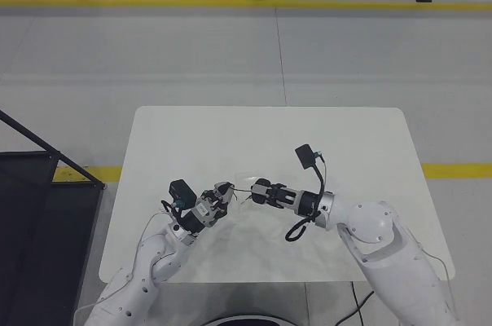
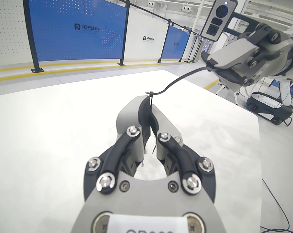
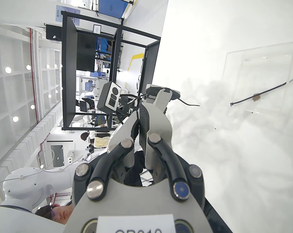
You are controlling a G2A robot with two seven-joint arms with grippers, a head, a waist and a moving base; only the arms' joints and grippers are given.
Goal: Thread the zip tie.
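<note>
A black zip tie (image 2: 175, 82) hangs in the air between my two grippers over the middle of the white table (image 1: 352, 163). My left gripper (image 2: 148, 105) is shut on it, and its small head (image 2: 150, 94) sits just past the fingertips. A short end (image 2: 154, 149) sticks out behind the pads. From the head another zip tie curves over to my right gripper (image 2: 210, 67), which is shut on it. In the top view the left gripper (image 1: 224, 194) and right gripper (image 1: 259, 191) face each other tip to tip.
A clear plastic box (image 3: 258, 56) stands on the table under the grippers, and a third black zip tie (image 3: 258, 95) lies in it. A black frame stand (image 1: 18, 204) is beside the table's left edge. The rest of the tabletop is bare.
</note>
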